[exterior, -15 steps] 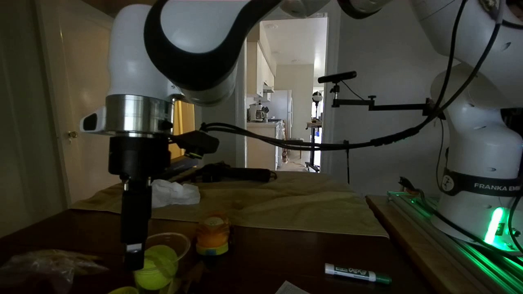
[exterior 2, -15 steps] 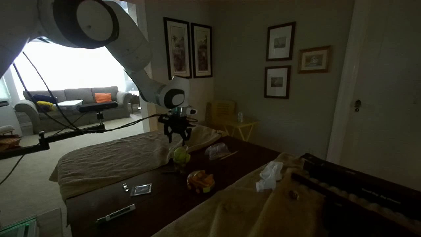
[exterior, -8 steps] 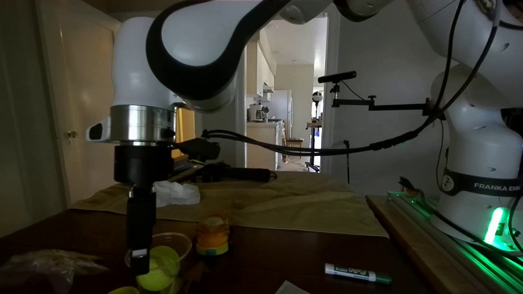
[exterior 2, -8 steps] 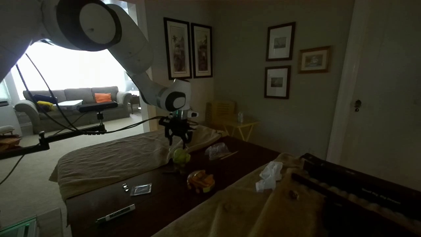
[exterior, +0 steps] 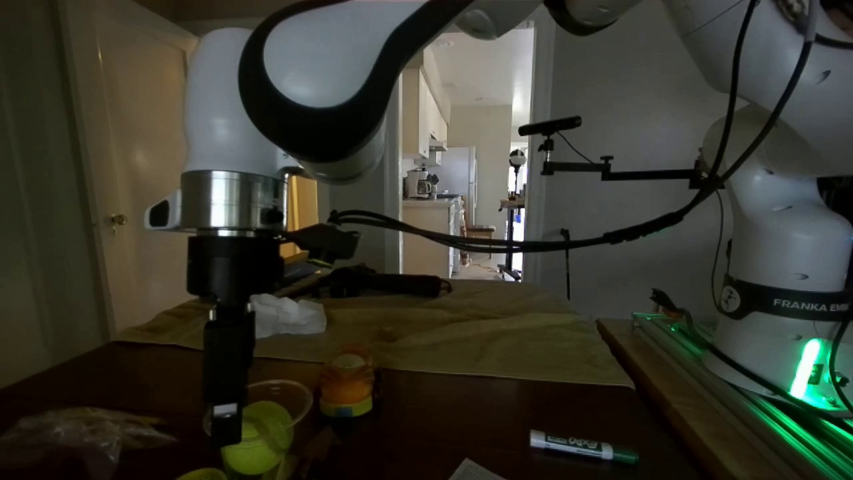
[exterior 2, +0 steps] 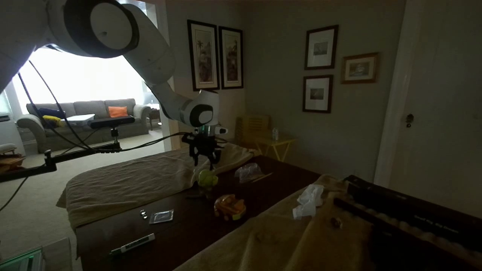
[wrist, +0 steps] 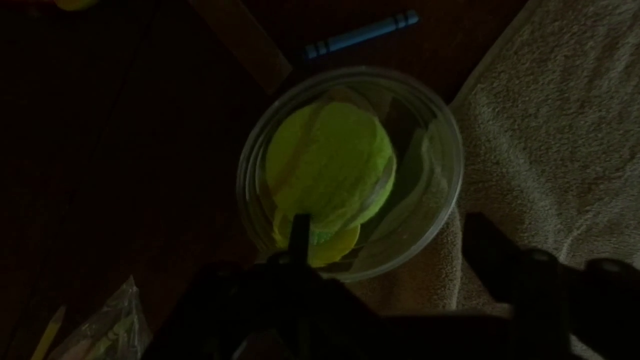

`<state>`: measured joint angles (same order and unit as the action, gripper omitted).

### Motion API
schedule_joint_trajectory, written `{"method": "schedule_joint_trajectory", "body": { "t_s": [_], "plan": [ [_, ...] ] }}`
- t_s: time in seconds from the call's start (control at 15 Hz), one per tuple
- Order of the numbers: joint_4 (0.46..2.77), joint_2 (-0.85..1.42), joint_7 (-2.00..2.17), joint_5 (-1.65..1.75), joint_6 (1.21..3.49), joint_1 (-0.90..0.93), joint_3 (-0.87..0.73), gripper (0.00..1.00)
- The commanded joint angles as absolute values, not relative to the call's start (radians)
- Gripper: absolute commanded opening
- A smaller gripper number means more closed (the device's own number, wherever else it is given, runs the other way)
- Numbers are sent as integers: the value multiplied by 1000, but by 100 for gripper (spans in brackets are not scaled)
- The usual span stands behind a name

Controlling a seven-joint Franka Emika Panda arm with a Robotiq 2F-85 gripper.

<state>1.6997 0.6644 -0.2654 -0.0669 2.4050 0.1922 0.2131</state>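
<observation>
At the left of the wrist view, what looks like a pencil [wrist: 48, 332] lies beside a clear plastic bag [wrist: 117, 330] on the table [wrist: 125, 175]. Next along is the gripper [wrist: 388, 219], spread wide and grasping nothing. Its left-hand finger [wrist: 300, 240] crosses in front of the lower edge of a tennis ball [wrist: 330, 160]; its right-hand finger [wrist: 482, 250] shows outside the rim. The ball is inside a clear cup [wrist: 455, 165] standing on the table, toward the cup's left side, with a yellow piece [wrist: 335, 250] partly hidden below it. A blue crayon [wrist: 360, 35] lies just past the cup, and a towel [wrist: 555, 125] fills the right side. It is too dark to tell whether a fingertip touches the cup or ball.

Rightward in an exterior view, an orange toy [exterior: 346, 387] sits near the cup, and a marker [exterior: 583, 447] lies well apart.

The step in hand seems to be lining up over the cup. The gap between the fingers looks off-centre from the ball, so moving lower would call for a sideways correction first, keeping both fingertips off the rim.
</observation>
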Motion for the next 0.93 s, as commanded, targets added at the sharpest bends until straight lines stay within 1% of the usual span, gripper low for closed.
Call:
{"method": "schedule_joint_trajectory", "body": {
  "t_s": [0.0, 0.4, 0.67, 0.87],
  "plan": [
    [1749, 607, -212, -51, 2413, 200, 213, 79],
    [1830, 506, -129, -45, 2408, 228, 200, 78],
    [1898, 459, -74, -49, 2343, 228, 194, 79],
    [1909, 464, -68, -45, 2297, 221, 186, 78]
  ]
}}
